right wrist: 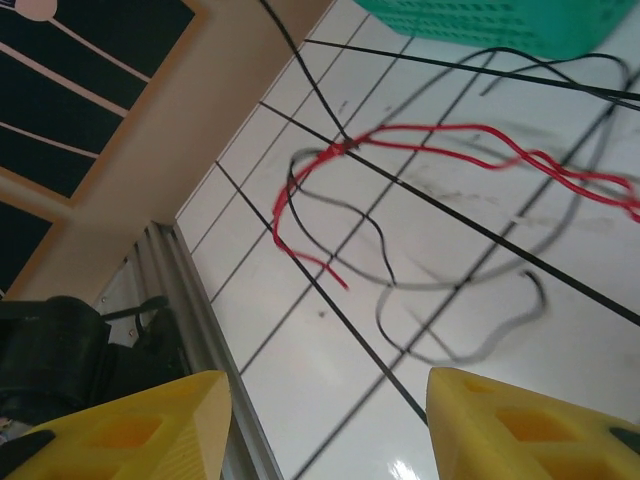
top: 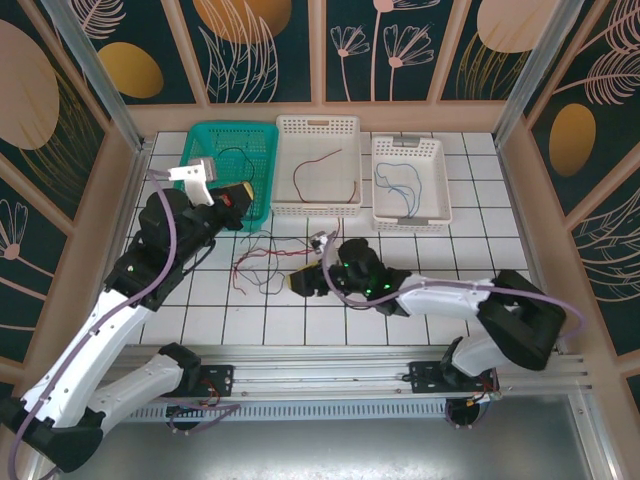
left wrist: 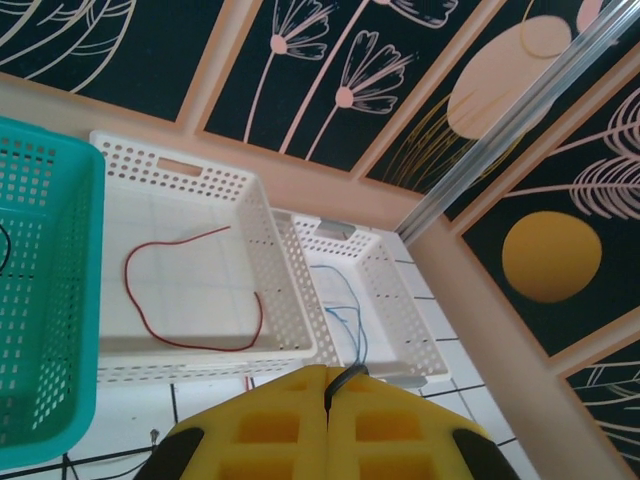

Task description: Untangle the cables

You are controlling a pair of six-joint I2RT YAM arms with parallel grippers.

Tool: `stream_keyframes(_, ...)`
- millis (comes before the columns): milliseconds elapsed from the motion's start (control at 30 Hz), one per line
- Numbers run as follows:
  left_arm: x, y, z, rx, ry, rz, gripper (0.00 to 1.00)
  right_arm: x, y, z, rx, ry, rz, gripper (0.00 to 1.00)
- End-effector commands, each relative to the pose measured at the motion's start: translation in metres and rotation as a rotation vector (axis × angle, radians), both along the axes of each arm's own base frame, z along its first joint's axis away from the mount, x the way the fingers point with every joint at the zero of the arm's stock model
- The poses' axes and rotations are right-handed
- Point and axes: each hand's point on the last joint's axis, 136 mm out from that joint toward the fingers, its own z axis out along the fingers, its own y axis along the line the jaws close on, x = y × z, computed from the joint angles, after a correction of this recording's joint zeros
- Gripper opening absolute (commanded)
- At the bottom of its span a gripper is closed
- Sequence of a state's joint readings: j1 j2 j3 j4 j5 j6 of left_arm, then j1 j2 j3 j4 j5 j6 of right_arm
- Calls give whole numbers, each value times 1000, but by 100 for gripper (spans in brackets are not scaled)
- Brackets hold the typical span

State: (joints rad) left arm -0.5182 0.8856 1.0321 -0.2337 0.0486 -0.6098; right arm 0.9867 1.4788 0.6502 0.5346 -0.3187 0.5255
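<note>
White-tiled table (top: 480, 262), floral wall panels (top: 262, 60)

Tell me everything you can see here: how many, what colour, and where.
teal basket: one, teal, back left
white baskets: two, middle and right at the back
red cable: one, in the middle basket
blue cable: one, pale, in the right basket
black cable: one, in the teal basket
tangled cables: several, red and black, on the tiles in front
left gripper: yellow fingers, shut on a black cable
right gripper: yellow fingers, open, near the tangle
</note>
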Motion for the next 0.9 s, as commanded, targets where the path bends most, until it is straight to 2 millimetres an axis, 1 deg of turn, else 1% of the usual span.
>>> stream_keyframes(0,-6,-7,17,-89,-34,-36,0,-1,38,33,129,-91,45,54)
stream_keyframes(100,-9,-8,19,-103,-34,-44,0,-1,55,31,146,-102,59,52)
stream_keyframes(200,-11,-8,22,-100,-39,-42,0,2,63,26,137,-106,58,50)
stream_keyframes(333,-12,-6,23,-93,-39,-36,0,-1,68,16,114,-106,75,49)
stream_keyframes(500,-12,-6,23,-90,-40,-32,0,-9,73,-3,84,-96,84,48)
stream_keyframes(633,-11,-6,24,-90,-41,-30,0,-14,79,-12,76,-89,95,47)
stream_keyframes(867,-12,-6,25,-94,-38,-30,0,-5,85,-25,44,-91,57,44)
